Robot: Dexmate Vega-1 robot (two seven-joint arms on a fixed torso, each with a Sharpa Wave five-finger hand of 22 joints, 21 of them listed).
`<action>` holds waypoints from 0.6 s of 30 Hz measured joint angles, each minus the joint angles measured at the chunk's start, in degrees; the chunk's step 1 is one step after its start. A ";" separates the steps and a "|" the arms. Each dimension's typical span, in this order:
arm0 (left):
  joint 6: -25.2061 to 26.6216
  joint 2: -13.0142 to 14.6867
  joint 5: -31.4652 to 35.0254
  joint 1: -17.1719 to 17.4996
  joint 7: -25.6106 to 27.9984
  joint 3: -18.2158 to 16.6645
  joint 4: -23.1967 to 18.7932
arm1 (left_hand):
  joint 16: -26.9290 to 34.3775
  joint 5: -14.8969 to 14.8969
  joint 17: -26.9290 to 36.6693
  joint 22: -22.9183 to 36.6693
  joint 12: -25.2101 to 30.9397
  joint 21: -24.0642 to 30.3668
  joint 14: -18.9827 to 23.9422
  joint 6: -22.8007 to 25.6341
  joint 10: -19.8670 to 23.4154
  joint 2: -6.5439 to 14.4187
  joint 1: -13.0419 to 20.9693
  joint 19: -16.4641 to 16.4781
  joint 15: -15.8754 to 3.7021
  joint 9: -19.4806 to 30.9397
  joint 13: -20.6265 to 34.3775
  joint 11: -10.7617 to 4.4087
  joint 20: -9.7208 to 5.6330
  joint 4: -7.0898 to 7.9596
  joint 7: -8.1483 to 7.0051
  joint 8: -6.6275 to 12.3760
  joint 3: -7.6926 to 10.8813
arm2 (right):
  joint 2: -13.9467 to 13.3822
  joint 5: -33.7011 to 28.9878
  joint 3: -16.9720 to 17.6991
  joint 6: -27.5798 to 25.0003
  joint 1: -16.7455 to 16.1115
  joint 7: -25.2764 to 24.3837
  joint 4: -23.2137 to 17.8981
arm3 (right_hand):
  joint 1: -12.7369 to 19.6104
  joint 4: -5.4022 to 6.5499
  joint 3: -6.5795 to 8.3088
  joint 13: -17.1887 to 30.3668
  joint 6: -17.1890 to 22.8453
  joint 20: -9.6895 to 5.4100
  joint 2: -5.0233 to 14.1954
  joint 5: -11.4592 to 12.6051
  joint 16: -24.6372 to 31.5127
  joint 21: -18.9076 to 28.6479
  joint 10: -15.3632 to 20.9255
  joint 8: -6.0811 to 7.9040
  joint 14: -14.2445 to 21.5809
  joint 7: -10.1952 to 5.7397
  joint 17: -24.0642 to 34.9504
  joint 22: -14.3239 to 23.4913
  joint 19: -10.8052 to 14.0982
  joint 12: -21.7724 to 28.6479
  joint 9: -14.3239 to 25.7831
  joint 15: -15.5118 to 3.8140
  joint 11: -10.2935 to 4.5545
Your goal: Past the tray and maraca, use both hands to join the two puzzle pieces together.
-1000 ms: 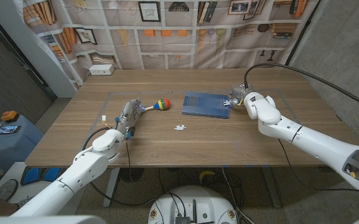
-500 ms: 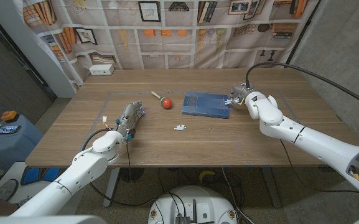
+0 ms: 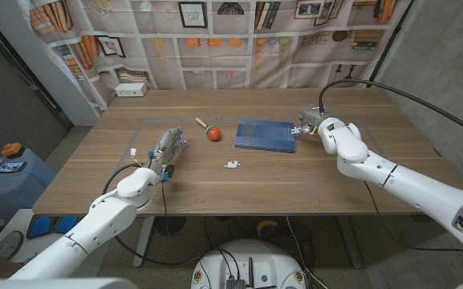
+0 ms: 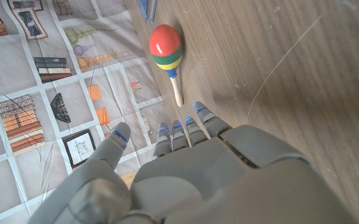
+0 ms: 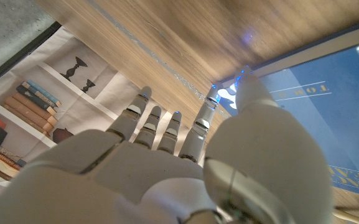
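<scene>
While both arms reach in from the near corners of the brown wooden worktop (image 3: 215, 181), the left grey-and-white hand holds nothing and the right one holds a puzzle piece. The left hand (image 3: 168, 150) is at the left part of the worktop with its fingers (image 4: 185, 127) stretched forward and apart, pointing away from the robot toward the maraca; the thumb stands off to one side. Whether the hand meets the wood I cannot tell.

The right hand (image 3: 311, 122) sits at the right short edge of the flat blue rectangular tray (image 3: 266, 135), fingers (image 5: 154, 124) extended and slightly spread. The small white jigsaw puzzle piece (image 3: 294, 129) is pinched between this hand's thumb and index finger at the tray's right edge; in the right wrist view it shows as a white lobed shape (image 5: 229, 98) next to one fingertip.

A second small white puzzle piece (image 3: 232, 164) lies flat on bare wood nearer the robot than the tray, well apart from both hands and from the first piece.

Left of the tray lies the wooden-handled maraca with a red, yellow, green and blue striped head (image 3: 209, 130). Its long axis runs diagonally, the pale handle pointing away and leftward, the round head toward the tray.
</scene>
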 measured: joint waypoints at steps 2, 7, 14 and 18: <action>-0.12 0.18 0.31 0.22 0.12 -0.14 -0.39 | 0.00 0.00 0.00 0.00 0.00 0.00 0.00 0.00 0.00 0.00 0.00 0.00 0.00 0.00 0.00 0.00 0.00 0.00 0.00 0.00 0.00 | -0.13 -0.13 0.21 -0.01 -0.23 0.10 -0.42 | 0.00 0.00 0.00 0.00 0.01 0.00 0.00 0.00 0.00 0.00 0.00 0.00 0.00 -0.01 0.00 0.00 0.00 0.00 0.00 0.00 0.00; -0.79 0.55 1.27 0.82 0.27 -0.47 -1.28 | 0.00 0.00 0.00 0.00 0.00 0.00 0.21 0.21 0.19 0.00 0.00 0.33 -0.21 0.00 0.00 -0.19 -0.33 -0.16 -0.21 0.00 -0.17 | -0.32 -0.47 0.64 -0.10 -0.70 0.32 -1.18 | 0.00 0.00 0.00 0.00 0.32 0.00 0.00 0.00 0.00 0.00 0.00 -0.03 0.00 -0.33 0.00 0.00 0.00 0.00 -0.05 0.00 0.00; -2.47 0.62 3.25 1.42 0.57 -0.67 -1.64 | 0.00 0.00 -0.13 -0.01 0.00 0.00 0.52 0.72 1.05 0.00 0.00 0.32 -0.52 0.00 0.00 -0.62 -0.33 -0.84 -0.72 0.00 -0.37 | -0.52 -0.99 1.25 -0.63 -1.44 1.01 -2.46 | 0.00 0.00 0.00 0.00 0.32 0.00 0.00 0.00 0.00 0.00 -0.01 -0.15 0.20 -0.32 0.00 0.00 0.00 -0.44 -0.05 0.21 0.00; -3.20 0.76 4.52 1.65 0.62 -0.71 -1.80 | 0.00 0.00 -0.13 -0.01 0.23 0.00 1.25 1.18 2.08 0.23 0.55 0.63 -0.76 0.00 -0.13 -1.45 -0.63 -1.33 -1.19 0.00 -0.46 | -0.60 -1.32 1.54 -1.06 -1.86 1.47 -3.26 | 0.00 0.00 0.00 0.00 0.32 0.01 0.00 0.00 0.00 0.00 -0.01 -0.15 0.20 -0.32 0.13 0.00 0.01 -0.44 -0.01 0.21 0.00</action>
